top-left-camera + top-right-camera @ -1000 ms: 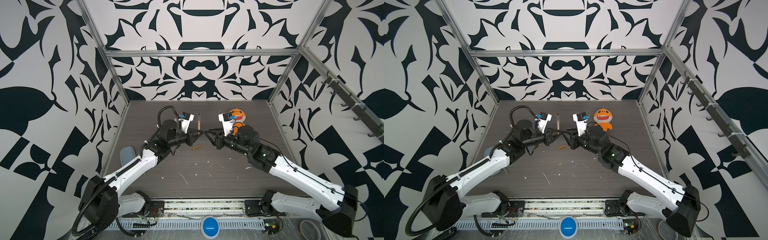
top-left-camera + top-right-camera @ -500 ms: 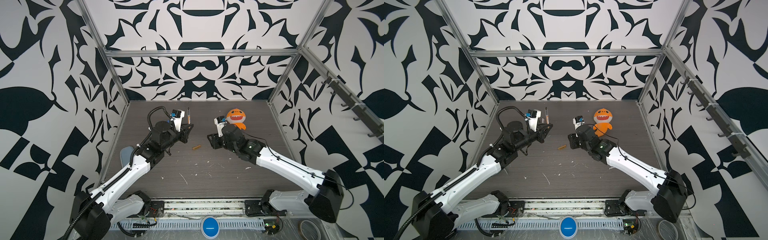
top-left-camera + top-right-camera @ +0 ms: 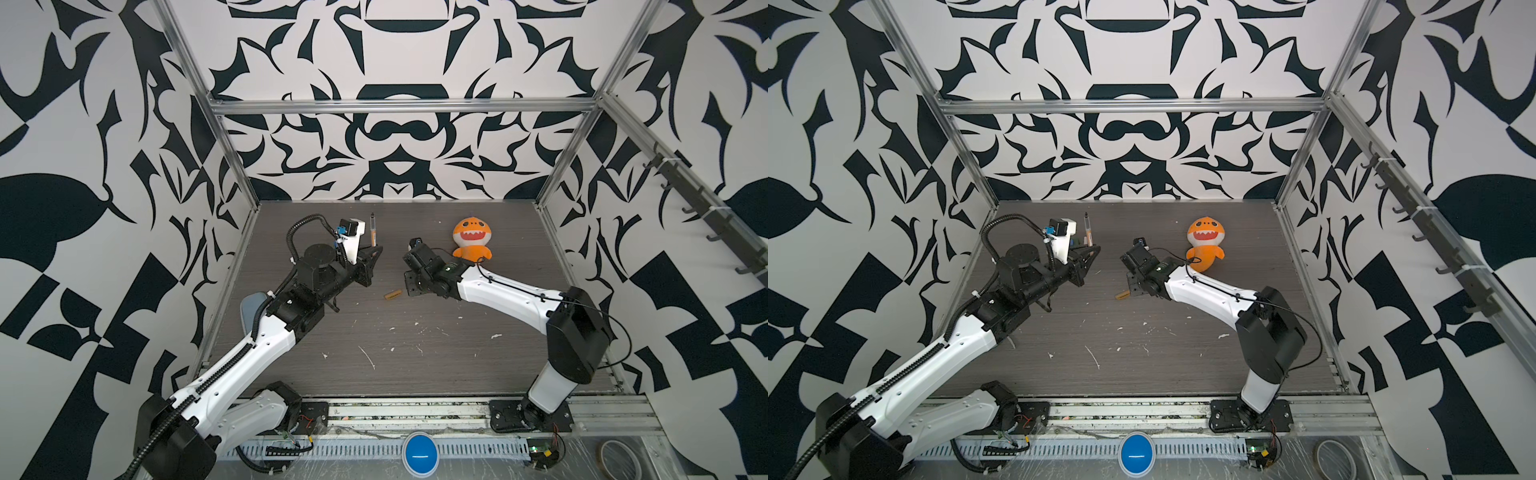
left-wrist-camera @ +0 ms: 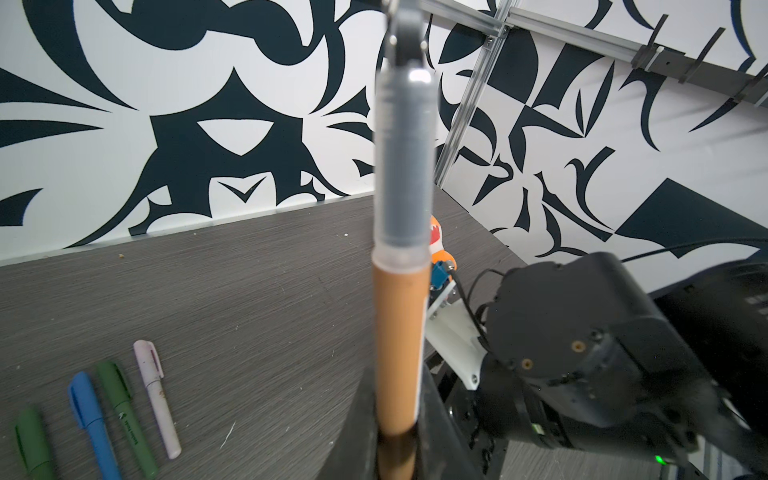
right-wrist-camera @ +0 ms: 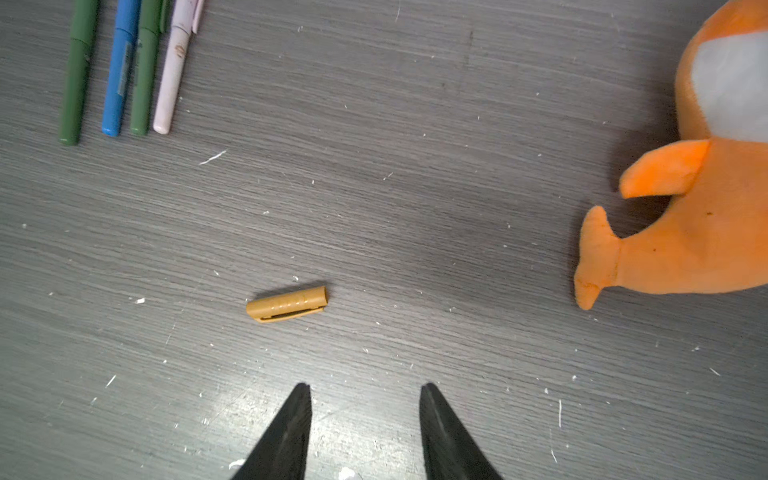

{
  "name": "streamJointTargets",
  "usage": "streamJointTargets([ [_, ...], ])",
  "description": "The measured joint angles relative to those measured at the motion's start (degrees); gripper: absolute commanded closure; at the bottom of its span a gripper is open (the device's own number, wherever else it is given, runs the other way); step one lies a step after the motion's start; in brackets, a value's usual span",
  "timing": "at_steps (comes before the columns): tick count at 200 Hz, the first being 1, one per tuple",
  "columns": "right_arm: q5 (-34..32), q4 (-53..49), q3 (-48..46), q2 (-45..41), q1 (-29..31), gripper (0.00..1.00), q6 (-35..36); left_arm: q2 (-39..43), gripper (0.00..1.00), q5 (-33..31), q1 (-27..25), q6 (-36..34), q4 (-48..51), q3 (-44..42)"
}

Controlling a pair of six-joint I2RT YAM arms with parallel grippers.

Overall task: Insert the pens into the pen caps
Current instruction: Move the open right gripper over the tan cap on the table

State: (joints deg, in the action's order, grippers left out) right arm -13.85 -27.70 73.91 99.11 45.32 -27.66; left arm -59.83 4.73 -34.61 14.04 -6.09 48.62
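Observation:
My left gripper (image 3: 376, 250) (image 4: 399, 415) is shut on an orange-brown pen (image 3: 373, 231) (image 4: 401, 332), held upright with its grey tip end pointing up. A mustard-orange pen cap (image 3: 392, 294) (image 5: 286, 304) lies on its side on the table between the arms. My right gripper (image 3: 409, 286) (image 5: 365, 395) points down at the table just beside the cap, open and empty. Several capped pens lie side by side near the left arm: dark green (image 5: 77, 70), blue (image 5: 120, 66), dark green (image 5: 145, 66) and pale pink (image 5: 174, 70).
An orange plush shark (image 3: 471, 239) (image 5: 706, 187) stands behind the right arm. White scraps (image 3: 368, 357) litter the dark wood table (image 3: 415, 374). Patterned walls close in three sides.
The two grippers, which met tip to tip over the middle, have drawn apart. The left one carried the pen back to the left. The right one turned down toward the table and opened wider.

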Motion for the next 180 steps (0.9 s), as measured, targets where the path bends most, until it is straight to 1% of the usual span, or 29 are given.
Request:
streamJointTargets([
  [54, 0.1, -1.4, 5.5, 6.8, 0.1, 0.48, 1.0, 1.1, 0.92, -0.5, 0.0, 0.0, 0.4, 0.0],
  [127, -1.4, -3.8, 17.4, 20.4, 1.0, 0.45, 2.3, 1.9, 0.92, -1.5, 0.0, -0.2, 0.8, 0.0],
  [180, -0.9, -5.2, 18.6, 24.9, 2.3, 0.44, 2.3, 1.9, 0.92, -1.9, 0.0, -0.2, 0.9, 0.0],
])
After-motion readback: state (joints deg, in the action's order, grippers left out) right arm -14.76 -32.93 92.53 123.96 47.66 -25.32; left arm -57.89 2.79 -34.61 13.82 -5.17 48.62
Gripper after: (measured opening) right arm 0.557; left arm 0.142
